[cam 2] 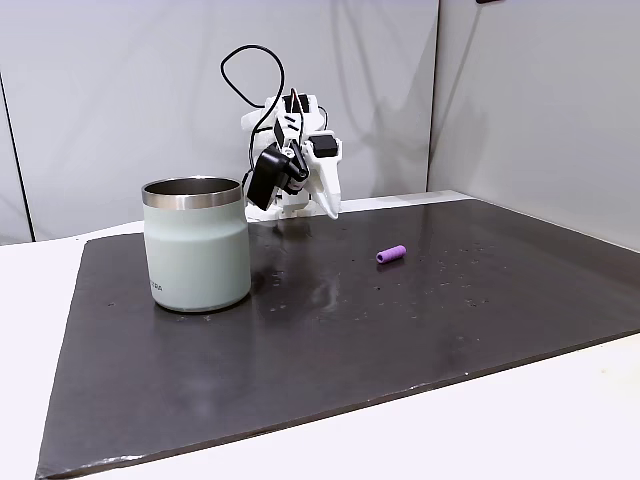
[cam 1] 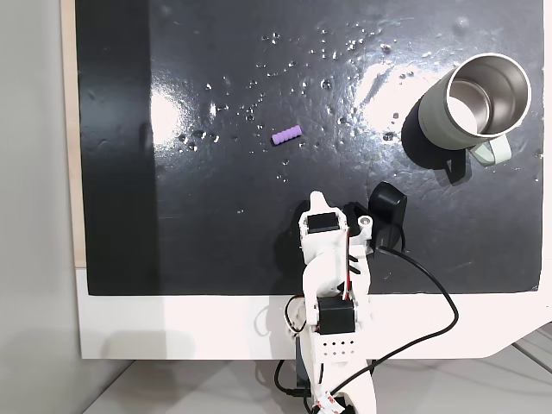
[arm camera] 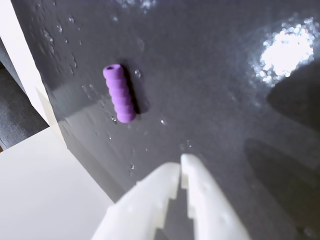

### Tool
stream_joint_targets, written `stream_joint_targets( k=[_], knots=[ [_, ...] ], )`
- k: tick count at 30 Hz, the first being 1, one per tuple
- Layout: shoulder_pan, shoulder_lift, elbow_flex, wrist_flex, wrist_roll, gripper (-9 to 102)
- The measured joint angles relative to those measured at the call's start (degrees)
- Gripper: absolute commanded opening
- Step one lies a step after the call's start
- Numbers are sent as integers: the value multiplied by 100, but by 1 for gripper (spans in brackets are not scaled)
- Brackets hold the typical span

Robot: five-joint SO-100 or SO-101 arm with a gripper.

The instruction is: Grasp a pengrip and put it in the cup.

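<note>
The pengrip [cam 1: 288, 135] is a small light-purple ribbed tube lying flat on the black mat, also seen in a fixed view [cam 2: 391, 254] and in the wrist view [arm camera: 119, 93]. The cup [cam 1: 473, 108], a pale grey-green mug with a steel interior, stands upright at the mat's far right corner in a fixed view and at the left in a fixed view [cam 2: 196, 243]. My gripper [arm camera: 180, 163] is shut with nothing between its white fingers. It hangs over the mat near the arm's base [cam 1: 316, 200] [cam 2: 329, 206], well short of the pengrip and apart from the cup.
The glossy black mat [cam 1: 216, 216] covers most of a white table [cam 1: 172, 328]; water droplets and glare spots dot it. A black cable [cam 1: 431, 285] loops from the arm over the mat's near edge. The cup's handle [cam 1: 492, 153] points toward the arm's side.
</note>
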Motion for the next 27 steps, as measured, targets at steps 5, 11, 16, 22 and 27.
stream_joint_targets(
  k=[5,11,16,22,27],
  knots=[
    [-202,0,0,0,-158,0],
    [-229,0,0,0,-193,0],
    [-220,0,-44,-79,-606,0],
    [-800,-1195,-1011,-132,-1090,0],
    [-1257,-3305,-2206,-527,-1116,0]
  ],
)
